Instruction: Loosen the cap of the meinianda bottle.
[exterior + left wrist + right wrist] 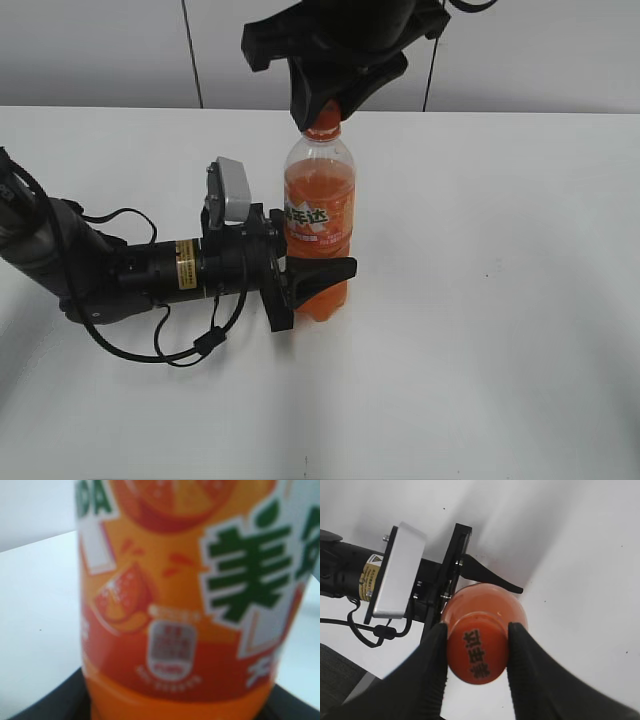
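The right gripper (pixel 477 652) clamps the cap (pixel 477 652) from above; the left gripper (pixel 315 285) clamps the upright meinianda bottle (pixel 320 215) low down.

Bright, even light fills all three views, washing the white counter (pixel 500 350) nearly flat. In the exterior view, only faint, soft-edged shadows lie beneath the left arm (pixel 110 270) and beside the bottle (pixel 320 200), which glows orange where light passes through. The left wrist view is soft: the label (pixel 190 605) sits too close, its print blurred. In the right wrist view, the cap (pixel 477 652) is fairly sharp, the dark fingers (pixel 432 670) blurred, a gray diffuse shadow spreading across the counter above.
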### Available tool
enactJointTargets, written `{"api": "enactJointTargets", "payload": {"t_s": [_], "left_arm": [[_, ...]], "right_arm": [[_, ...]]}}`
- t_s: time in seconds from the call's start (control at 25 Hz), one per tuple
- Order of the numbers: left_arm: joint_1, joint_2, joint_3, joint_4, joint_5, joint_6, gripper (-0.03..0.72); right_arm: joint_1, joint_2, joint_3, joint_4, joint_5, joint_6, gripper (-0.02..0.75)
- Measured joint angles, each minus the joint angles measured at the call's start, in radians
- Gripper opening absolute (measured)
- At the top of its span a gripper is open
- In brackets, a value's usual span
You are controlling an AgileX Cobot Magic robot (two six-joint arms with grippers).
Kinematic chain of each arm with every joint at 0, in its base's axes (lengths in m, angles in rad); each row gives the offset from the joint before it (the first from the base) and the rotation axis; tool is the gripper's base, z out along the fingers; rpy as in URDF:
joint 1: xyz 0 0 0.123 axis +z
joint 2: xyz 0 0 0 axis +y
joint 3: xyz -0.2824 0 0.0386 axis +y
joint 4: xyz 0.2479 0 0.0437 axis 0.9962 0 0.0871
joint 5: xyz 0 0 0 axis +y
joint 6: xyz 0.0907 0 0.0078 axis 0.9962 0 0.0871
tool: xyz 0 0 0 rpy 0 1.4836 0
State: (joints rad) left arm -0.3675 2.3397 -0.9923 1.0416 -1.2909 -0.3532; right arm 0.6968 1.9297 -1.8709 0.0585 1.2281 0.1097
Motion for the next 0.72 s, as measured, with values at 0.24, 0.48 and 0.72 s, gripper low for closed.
{"api": "enactJointTargets", "payload": {"t_s": [0.24, 0.48, 0.72], "left_arm": [[0.0, 0.0, 0.0, 0.001, 0.0, 0.0, 0.395], [0.0, 0.0, 0.0, 0.002, 0.0, 0.001, 0.395], [0.0, 0.0, 0.0, 0.006, 0.0, 0.002, 0.395]], "right_arm": [[0.0, 0.0, 0.0, 0.003, 0.0, -0.121, 0.268], [0.0, 0.0, 0.0, 0.008, -0.001, -0.294, 0.268], [0.0, 0.0, -0.002, 0.014, -0.001, -0.658, 0.268]]}}
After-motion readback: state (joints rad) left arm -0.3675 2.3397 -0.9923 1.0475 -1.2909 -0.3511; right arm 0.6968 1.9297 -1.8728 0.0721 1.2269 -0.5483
